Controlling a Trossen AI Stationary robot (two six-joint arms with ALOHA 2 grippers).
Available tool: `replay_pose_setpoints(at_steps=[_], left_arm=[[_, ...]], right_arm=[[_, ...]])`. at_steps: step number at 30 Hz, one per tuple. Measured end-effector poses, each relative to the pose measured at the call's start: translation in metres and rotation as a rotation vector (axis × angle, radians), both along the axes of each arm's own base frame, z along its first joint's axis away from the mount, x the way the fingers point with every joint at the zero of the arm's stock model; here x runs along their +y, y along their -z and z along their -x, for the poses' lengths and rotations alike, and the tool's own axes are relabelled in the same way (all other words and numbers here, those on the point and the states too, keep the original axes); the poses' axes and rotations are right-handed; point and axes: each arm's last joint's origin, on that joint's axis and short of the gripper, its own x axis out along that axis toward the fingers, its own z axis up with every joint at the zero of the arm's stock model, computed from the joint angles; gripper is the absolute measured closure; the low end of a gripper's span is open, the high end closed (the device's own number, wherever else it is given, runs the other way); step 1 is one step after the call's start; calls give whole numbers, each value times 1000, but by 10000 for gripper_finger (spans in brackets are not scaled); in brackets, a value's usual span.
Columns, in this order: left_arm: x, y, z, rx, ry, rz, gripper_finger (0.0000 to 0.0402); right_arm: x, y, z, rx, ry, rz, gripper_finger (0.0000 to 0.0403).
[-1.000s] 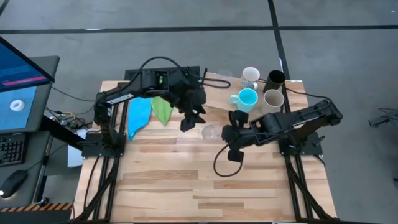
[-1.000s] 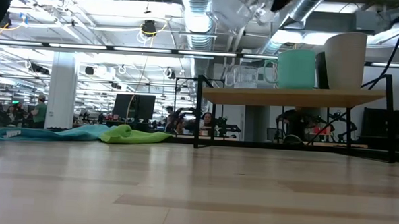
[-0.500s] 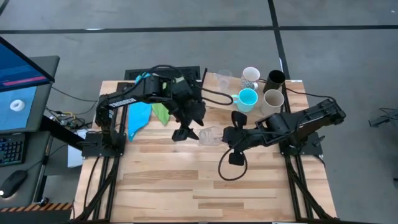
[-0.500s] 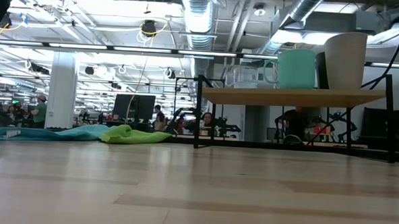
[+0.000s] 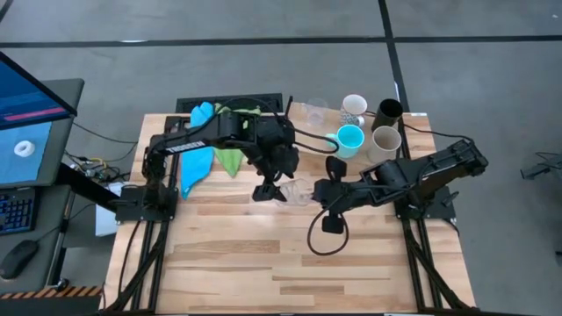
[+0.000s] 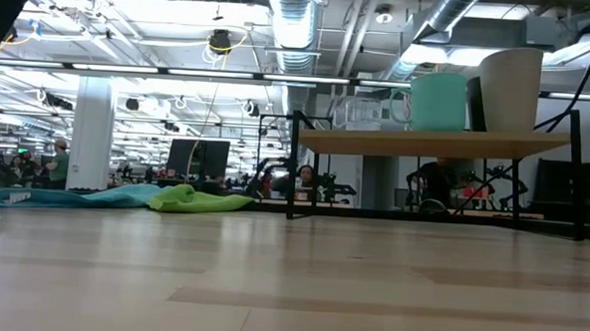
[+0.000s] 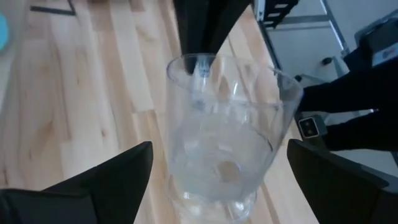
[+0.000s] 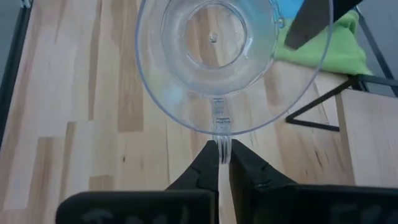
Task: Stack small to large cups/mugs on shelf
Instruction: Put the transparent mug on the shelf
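A small clear cup [image 5: 299, 190] hangs in the air over the middle of the table, with my right gripper [image 5: 318, 189] shut on its handle. My left gripper [image 5: 274, 189] is open, and its fingers stand wide on either side of the cup's body [image 7: 224, 155] without touching it. On the shelf [image 5: 413, 158] at the far right stand a cyan mug [image 5: 349, 139], a beige tumbler [image 5: 386, 140], a black cup [image 5: 389, 111], a white mug [image 5: 354, 108] and another clear cup [image 5: 314, 110]. My right gripper pinches the cup's narrow clear handle between its two fingertips, slanting down from the table's right. The cup is lifted clear of the table and tilted, its mouth toward my right gripper and its base toward my left.
A green cloth [image 5: 230, 156] and a blue cloth [image 5: 198, 162] lie at the far left of the table. A black cable loop [image 5: 325, 237] hangs below my right arm. In the low view the shelf board [image 6: 436, 144] stands on thin black legs.
My left gripper has come down and toward the table's near edge to the clear cup, rolling a little, and has opened wider, so its fingers now stand on either side of the cup. The right gripper has kept its hold on the handle.
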Motion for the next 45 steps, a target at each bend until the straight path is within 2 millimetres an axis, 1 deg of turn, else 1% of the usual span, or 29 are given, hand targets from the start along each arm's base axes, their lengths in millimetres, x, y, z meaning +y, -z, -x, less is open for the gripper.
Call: replay_pose_setpoints(at_steps=[3, 10, 18, 25, 32, 38, 45], left_arm=[[-1, 4, -2, 15, 3, 3, 39], [-2, 2, -7, -17, 18, 47, 39], [-4, 6, -9, -6, 43, 63, 61], [-4, 6, -8, -5, 43, 66, 86], [-3, 5, -9, -6, 28, 76, 84], [-4, 4, -10, -19, 24, 79, 83], [-3, 3, -11, -28, 20, 82, 82]], right_arm=[[0, -1, -1, -8, -12, 7, 371], [-3, -2, -4, -32, -22, 21, 367], [-6, -4, -8, -58, -35, 32, 371], [-6, -4, -8, -54, -42, 39, 362], [-6, -4, -8, -53, -45, 46, 356], [-6, -5, -8, -64, -41, 39, 325], [-7, -14, -1, -105, -47, 0, 254]])
